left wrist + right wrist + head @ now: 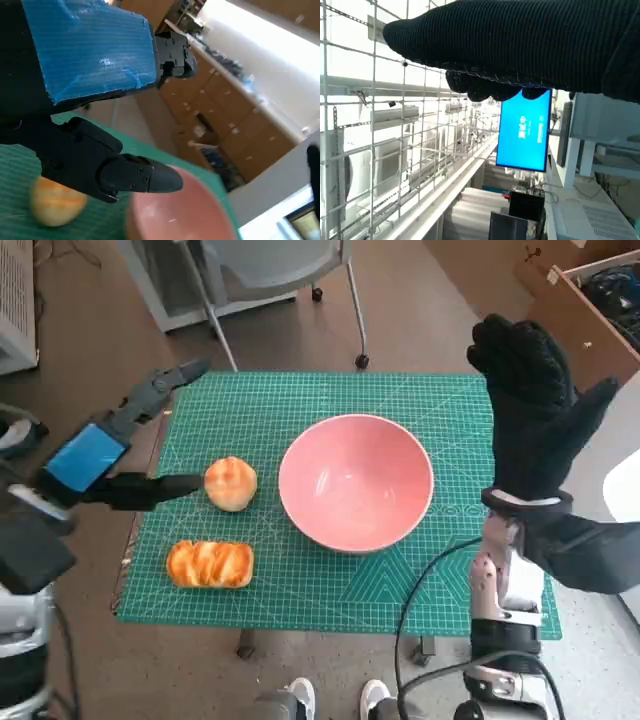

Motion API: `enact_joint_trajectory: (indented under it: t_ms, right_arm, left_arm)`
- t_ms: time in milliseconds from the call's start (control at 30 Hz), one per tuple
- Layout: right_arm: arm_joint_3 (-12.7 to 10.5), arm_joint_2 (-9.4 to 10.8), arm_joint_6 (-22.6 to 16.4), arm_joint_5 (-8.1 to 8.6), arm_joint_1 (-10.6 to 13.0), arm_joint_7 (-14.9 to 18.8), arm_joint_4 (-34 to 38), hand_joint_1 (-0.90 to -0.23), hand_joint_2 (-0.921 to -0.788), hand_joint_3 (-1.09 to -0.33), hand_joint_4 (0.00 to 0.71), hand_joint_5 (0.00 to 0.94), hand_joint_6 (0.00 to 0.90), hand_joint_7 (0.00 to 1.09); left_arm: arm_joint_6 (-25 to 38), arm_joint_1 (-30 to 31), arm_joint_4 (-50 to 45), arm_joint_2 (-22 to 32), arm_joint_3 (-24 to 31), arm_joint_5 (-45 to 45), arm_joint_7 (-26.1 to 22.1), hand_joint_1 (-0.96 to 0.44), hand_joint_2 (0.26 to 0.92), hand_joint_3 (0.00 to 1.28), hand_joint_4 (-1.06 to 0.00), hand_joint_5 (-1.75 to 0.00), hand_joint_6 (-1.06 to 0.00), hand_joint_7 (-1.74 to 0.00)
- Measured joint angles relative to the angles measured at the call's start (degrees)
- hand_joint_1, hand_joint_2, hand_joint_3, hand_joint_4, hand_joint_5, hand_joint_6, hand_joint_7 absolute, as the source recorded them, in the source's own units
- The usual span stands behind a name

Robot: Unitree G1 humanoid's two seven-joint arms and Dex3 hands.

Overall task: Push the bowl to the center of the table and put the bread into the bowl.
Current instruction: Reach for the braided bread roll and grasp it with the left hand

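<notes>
Here we see the pink bowl (356, 483) sitting near the middle of the green cutting mat (300, 585) that covers the table, empty inside. Just beside it, toward our left arm, lies a round bread roll (231, 484), close to the bowl's rim but apart from it. Nearer to us on the mat rests a longer, ridged pull-apart loaf (210, 564), well clear of the bowl and a little apart from the roll.

Our left hand (110, 455), black with blue tape on its back, hangs at the mat's left edge with its fingers spread and nothing in them; one finger reaches out over the mat and its tip ends just short of the roll, another points away toward the far side of the table. In the left wrist view that lower finger (115, 172) stretches above the roll (56, 201) with the bowl's pink rim (172, 212) beyond it.

Our right hand (530, 410), in the black knitted glove, is raised high above the mat's right edge, palm flat and fingers together and thumb apart, gripping nothing and touching nothing. The right wrist view shows only the glove (520, 45) as a dark band, a wire grid (395, 150) and a bright blue screen (524, 130).

A chair's legs (290, 310) stand on the floor beyond the table.
</notes>
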Motion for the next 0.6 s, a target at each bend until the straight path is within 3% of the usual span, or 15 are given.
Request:
enact_joint_trajectory:
  t_ms: [200,467,600]
  right_arm:
    - [0.21,0.35,-0.15,0.19,-0.53,0.12,1.7,-0.513,-0.921,-0.584,0.342,0.017,0.148,0.53]
    - [0.16,0.7,-0.15,1.25,-0.89,0.51,2.62,-0.501,-0.921,-0.586,0.344,0.014,0.164,0.53]
    - [0.11,0.94,-0.14,2.31,-0.93,0.78,2.87,-0.502,-0.921,-0.586,0.344,0.013,0.168,0.53]
  left_arm:
    - [0.49,5.54,-4.59,2.8,0.29,2.21,-2.4,-0.42,0.788,0.09,-0.16,-0.06,-0.03,-0.52]
    - [5.04,10.63,-10.6,6.86,0.44,4.63,-6.34,-0.37,0.8,0.01,-0.19,0.0,-0.23,-0.19]
    - [8.05,13.13,-13.28,8.41,0.3,5.84,-8.18,-0.36,0.794,0.0,-0.19,0.0,-0.26,-0.12]
